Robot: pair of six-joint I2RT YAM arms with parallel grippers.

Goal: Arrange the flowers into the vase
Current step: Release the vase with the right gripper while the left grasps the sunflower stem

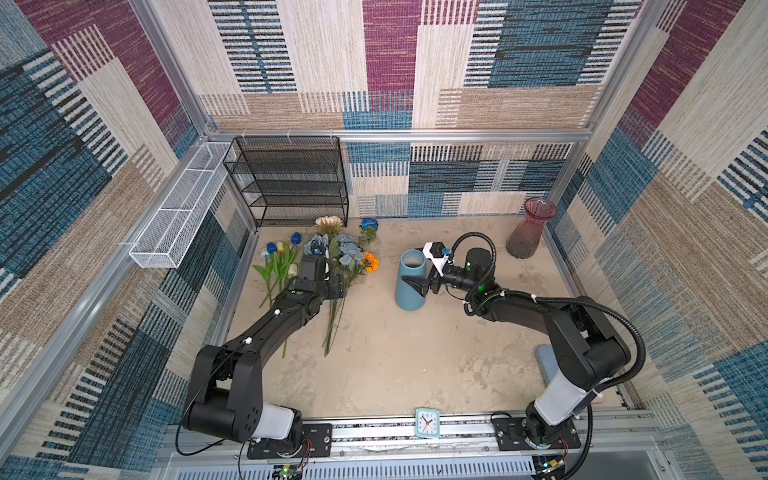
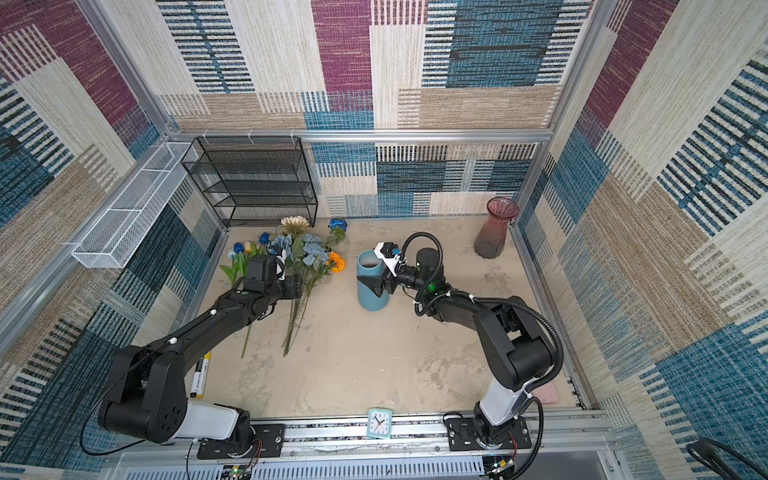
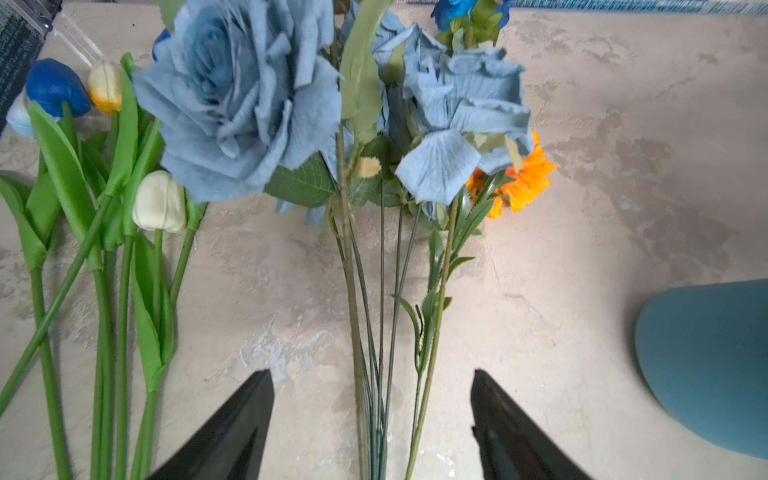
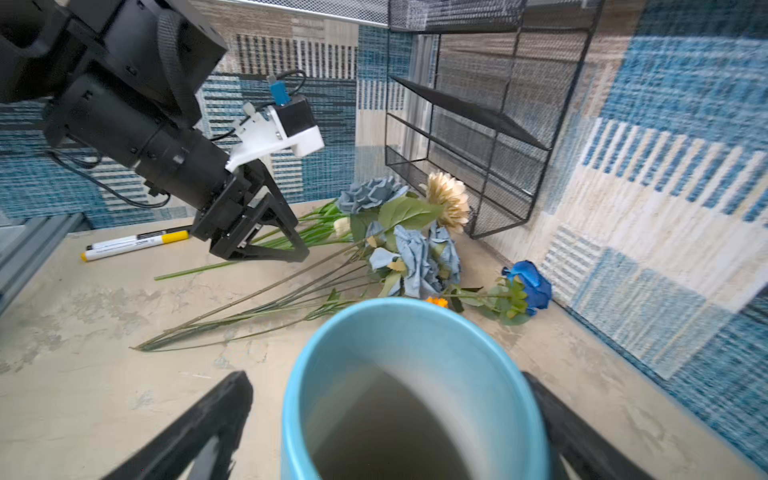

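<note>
Table (image 1: pixel 415 365) | flowers (image 1: pixel 349 249) partly under L arm (image 1: pixel 286 316) | blue vase (image 4: pixel 415 332) btm cut off

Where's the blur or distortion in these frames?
Left wrist view: dusty-blue rose near the lens is soft, blue vase edge blurred. Right wrist view: same vase's rim smeared. Both top views: sharp, even light, walls splayed by wide angle.

In both top views the left arm (image 1: pixel 266 328) covers the middle of the flowers (image 1: pixel 332 253), left of centre. At lower left in a top view it half hides a marker (image 2: pixel 200 376). The blue vase (image 3: pixel 706 365) runs off the frame edge in both wrist views. The right tool (image 4: pixel 386 376) shows blurred fingers (image 4: pixel 208 419), cut off likewise.
</note>
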